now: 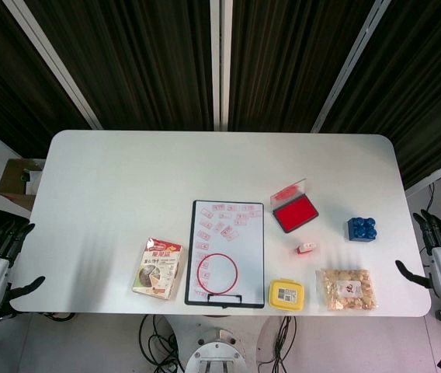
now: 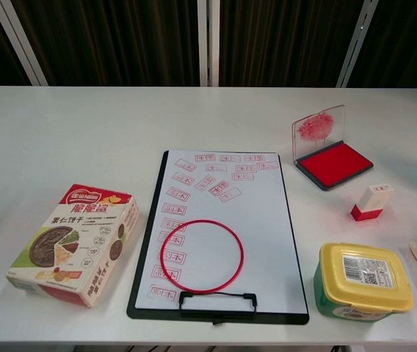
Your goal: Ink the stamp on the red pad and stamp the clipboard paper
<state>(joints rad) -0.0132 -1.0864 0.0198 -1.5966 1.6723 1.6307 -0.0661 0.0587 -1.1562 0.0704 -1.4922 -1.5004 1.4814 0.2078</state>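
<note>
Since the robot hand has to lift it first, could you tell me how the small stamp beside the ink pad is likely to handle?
The stamp looks like a small rigid block, so probably light and stiff. It stands upright on a narrow red base, so a sideways nudge might tip it. Its flat sides suggest it would not roll.

lab: white table (image 1: 127, 194), dark curtains (image 1: 143, 54)

On the counter (image 1: 127, 179) the clipboard (image 1: 226, 252) lies near the front edge, a ring (image 1: 217, 273) on its paper. Left of it lies a snack box (image 1: 158, 269). To its right, the ink pad (image 1: 295, 212) sits furthest back, the stamp (image 1: 307, 249) in front of it, a lidded tub (image 1: 286, 294) nearer still. A block cluster (image 1: 362, 228) and snack bag (image 1: 346, 289) lie further right.
</note>
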